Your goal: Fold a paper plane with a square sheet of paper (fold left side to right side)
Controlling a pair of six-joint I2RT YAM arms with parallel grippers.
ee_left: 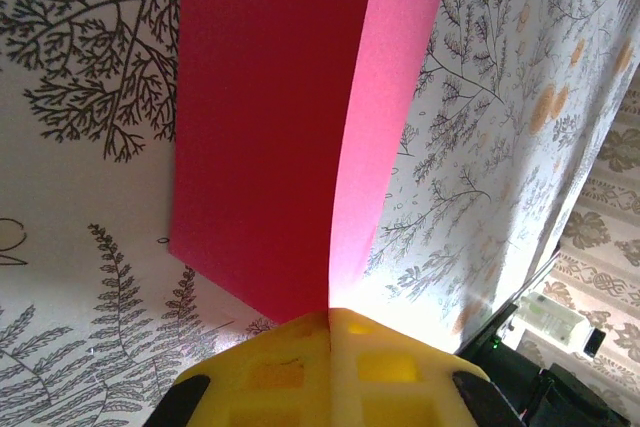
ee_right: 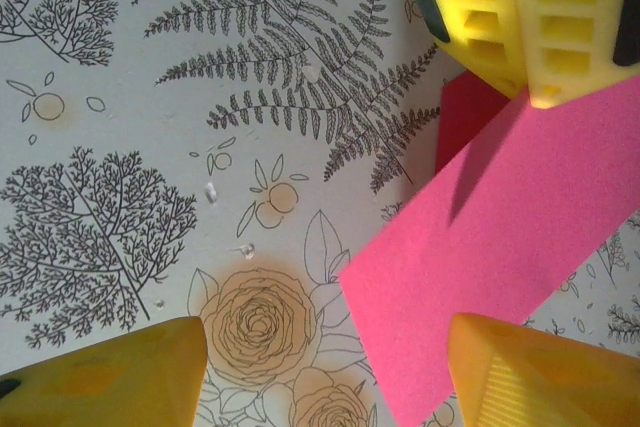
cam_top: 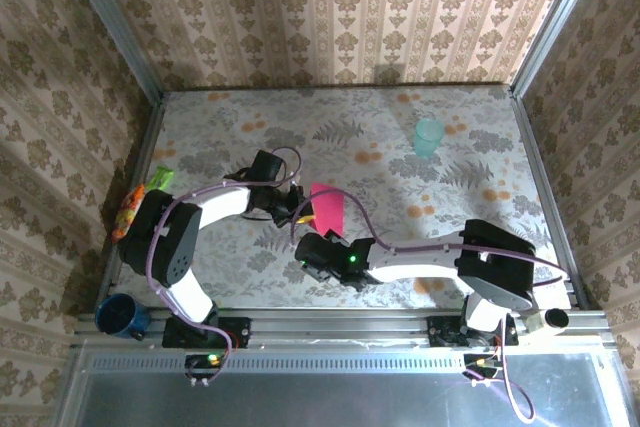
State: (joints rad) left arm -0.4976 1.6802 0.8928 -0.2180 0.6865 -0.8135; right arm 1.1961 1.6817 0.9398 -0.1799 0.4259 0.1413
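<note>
Yellow pads (ee_left: 290, 367) of the left gripper (ee_left: 330, 319) sit closest in the left wrist view, pressed flat together and clamped on one edge of the square sheet of paper (ee_left: 265, 127). The sheet rises from them as a curved pink flap beside the darker red part spread over the fern-patterned table (ee_left: 80, 277). From above, the sheet lies near the middle of the table, just ahead of both wrists and well apart from the teal cup (cam_top: 429, 135) toward the far right. The left-to-right fold looks to be the step in hand: the pinched edge is lifted and partly carried over, but the flap is arched rather than laid flat, and no crease seems pressed yet. The next move likely calls for carrying that edge across until it meets the opposite edge squarely. It would then be lowered and flattened, with the other arm steadying the sheet or pressing along the fold. The left arm bends in from its base, its wrist turned toward the sheet's left side. The right arm stretches low across from its base, and the right gripper (ee_right: 325, 382) hangs over the near end of the sheet. Its jaws stand apart with nothing held, and a corner of the paper lies below, toward one finger.
</note>
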